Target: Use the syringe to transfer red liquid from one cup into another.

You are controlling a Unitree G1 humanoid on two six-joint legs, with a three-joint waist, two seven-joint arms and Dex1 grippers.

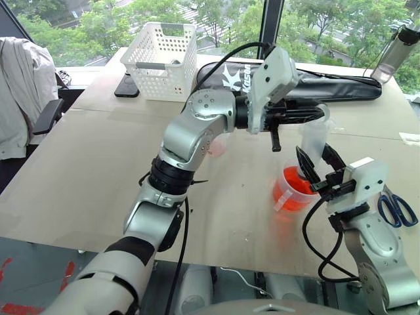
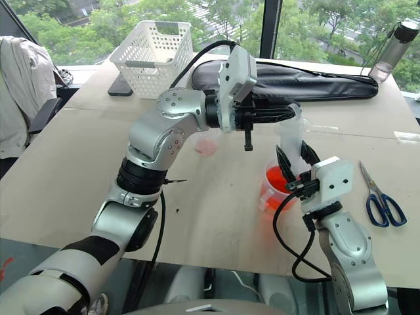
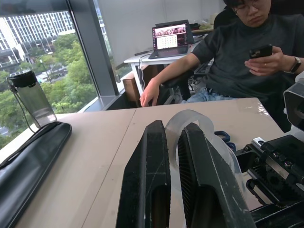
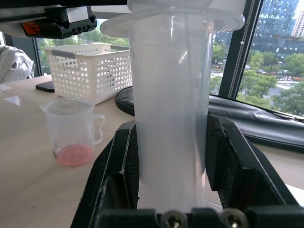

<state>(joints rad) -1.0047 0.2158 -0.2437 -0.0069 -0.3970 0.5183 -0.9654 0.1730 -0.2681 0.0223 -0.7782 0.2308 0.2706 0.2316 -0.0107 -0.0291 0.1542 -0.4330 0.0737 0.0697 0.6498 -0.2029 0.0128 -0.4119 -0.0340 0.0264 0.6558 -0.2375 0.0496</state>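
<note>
Head views: the handled cup, full of red liquid, stands beside the scissors; the right gripper clamps the syringe upright over it.

Left wrist view: the left gripper pinches the plunger ring.

Right wrist view: the small cup, pink-bottomed, sits before the white basket. No legible writing except the white letters on the black bag in the left eye view.

Both eye views look forward and down from the head over the table, sharing nearly the same scene. The left wrist view looks level along its fingers toward a seated person. The right wrist view faces the syringe at close range, basket behind.
</note>
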